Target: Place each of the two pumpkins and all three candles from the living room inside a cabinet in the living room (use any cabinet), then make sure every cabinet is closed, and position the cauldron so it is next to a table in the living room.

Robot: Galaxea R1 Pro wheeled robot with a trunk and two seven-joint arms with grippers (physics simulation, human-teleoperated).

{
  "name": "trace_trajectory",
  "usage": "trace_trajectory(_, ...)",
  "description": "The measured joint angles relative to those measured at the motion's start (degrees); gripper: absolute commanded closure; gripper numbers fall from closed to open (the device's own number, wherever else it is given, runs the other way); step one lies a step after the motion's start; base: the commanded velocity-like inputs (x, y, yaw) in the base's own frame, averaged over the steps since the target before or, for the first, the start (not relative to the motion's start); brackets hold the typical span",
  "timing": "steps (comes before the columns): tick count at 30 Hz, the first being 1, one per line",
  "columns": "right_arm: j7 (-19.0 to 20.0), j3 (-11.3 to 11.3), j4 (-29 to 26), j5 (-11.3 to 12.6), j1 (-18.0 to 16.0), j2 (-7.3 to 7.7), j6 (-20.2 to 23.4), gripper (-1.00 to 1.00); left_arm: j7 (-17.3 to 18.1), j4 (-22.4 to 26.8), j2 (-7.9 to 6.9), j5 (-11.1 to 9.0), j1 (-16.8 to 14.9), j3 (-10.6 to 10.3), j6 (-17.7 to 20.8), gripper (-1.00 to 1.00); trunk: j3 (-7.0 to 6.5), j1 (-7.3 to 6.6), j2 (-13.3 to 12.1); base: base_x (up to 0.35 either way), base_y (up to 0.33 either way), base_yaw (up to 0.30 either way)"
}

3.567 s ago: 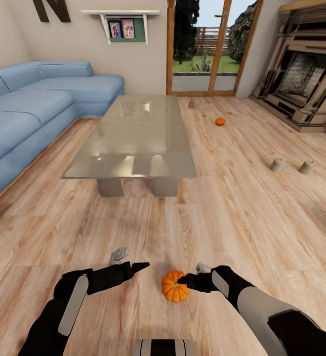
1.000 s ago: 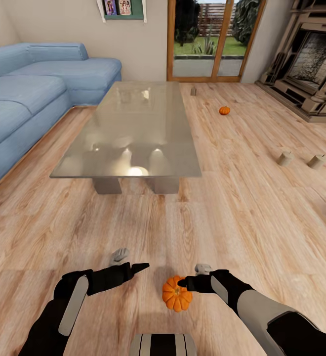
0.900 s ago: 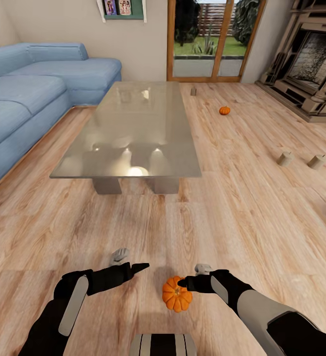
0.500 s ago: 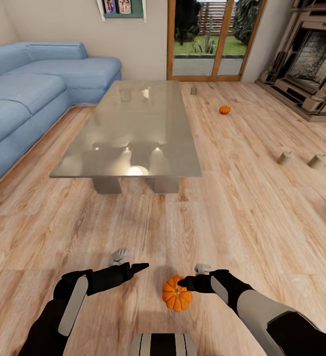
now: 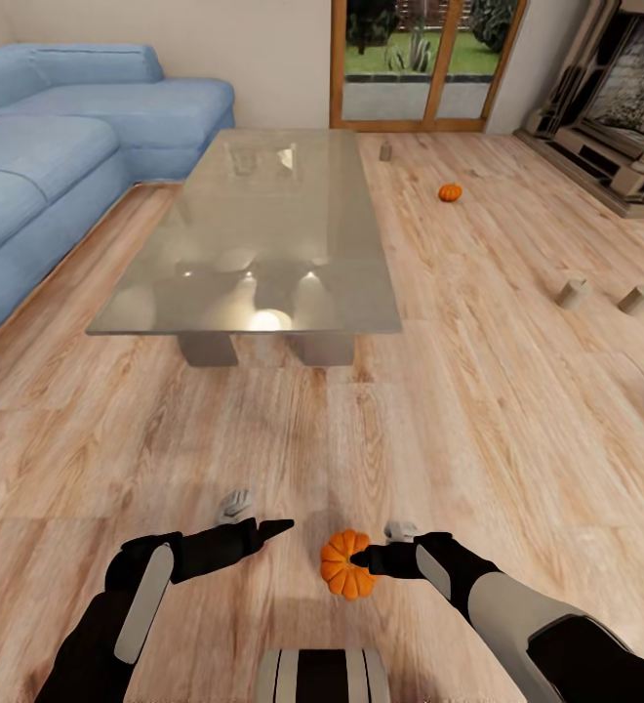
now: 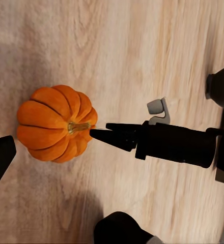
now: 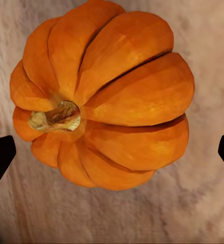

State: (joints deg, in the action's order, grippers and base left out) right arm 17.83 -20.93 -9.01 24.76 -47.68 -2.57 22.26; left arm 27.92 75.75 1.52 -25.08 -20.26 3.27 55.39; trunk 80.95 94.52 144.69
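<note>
The near pumpkin (image 5: pixel 346 564) sat on the wooden floor (image 5: pixel 478 430) right at the tip of the right gripper (image 5: pixel 361 558), its stem (image 7: pixel 56 117) tipped sideways rather than straight up. In the right wrist view the pumpkin (image 7: pixel 99 94) lay between the two dark fingertips (image 7: pixel 0 155), which stood wide apart at either edge with clear floor showing between each tip and the orange ribs, so the right gripper was spread open and had hold of nothing. From the left wrist view the right arm's pointed black finger (image 6: pixel 114 136) reached to the pumpkin's (image 6: pixel 56 122) stem side, touching or nearly so (the exact contact could not be made out).

The left gripper (image 5: pixel 278 528) hung just beside the pumpkin on its other side, a small gap away, empty; one fingertip (image 6: pixel 0 157) showed in its own wrist view, and how far its jaws were parted I cannot tell.

Well ahead of both grippers stood the table (image 5: pixel 254 225), glossy and grey-beige. Farther off, to the right of the table, the second pumpkin (image 5: pixel 449 192) rested on the floor, with one candle (image 5: pixel 385 151) past it near the glass door (image 5: pixel 415 59). Two more candles (image 5: pixel 573 292) (image 5: pixel 637 299) lay near each other well out to the right gripper's side. A blue sofa (image 5: pixel 59 146) ran along the left gripper's side, beyond the table.
</note>
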Motion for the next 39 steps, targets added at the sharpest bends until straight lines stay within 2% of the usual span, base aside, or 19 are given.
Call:
trace_trajectory(8,0.0,0.0,0.0,0.0,0.0,0.0,0.0,-1.0,0.0,0.0,0.0,0.0,0.0,0.0,0.0,-1.0,1.77,0.21,0.1,0.0,0.0,0.0)
trace_trajectory(39,0.0,-0.1,0.0,0.0,0.0,0.0,0.0,-1.0,-0.1,-0.1,0.0,0.1,0.0,0.1,0.0,-1.0,1.78,0.2,0.1,0.014,0.012,0.0)
